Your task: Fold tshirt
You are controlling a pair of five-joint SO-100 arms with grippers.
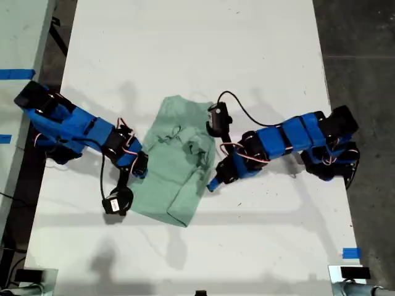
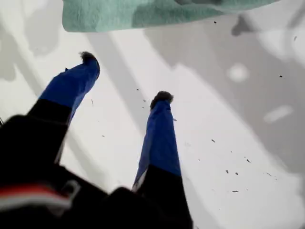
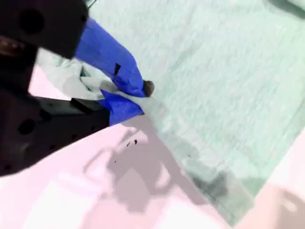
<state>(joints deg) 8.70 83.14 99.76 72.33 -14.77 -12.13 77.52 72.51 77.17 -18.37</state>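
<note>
While both arms flank the cloth:
Tshirt: crumpled mid-table.
My first gripper: jaws apart, empty, just short of tshirt's edge.
My second gripper: clamped on tshirt's edge.

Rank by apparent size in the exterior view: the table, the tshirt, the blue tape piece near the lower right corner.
1. table, largest by far
2. tshirt
3. blue tape piece, smallest
</note>
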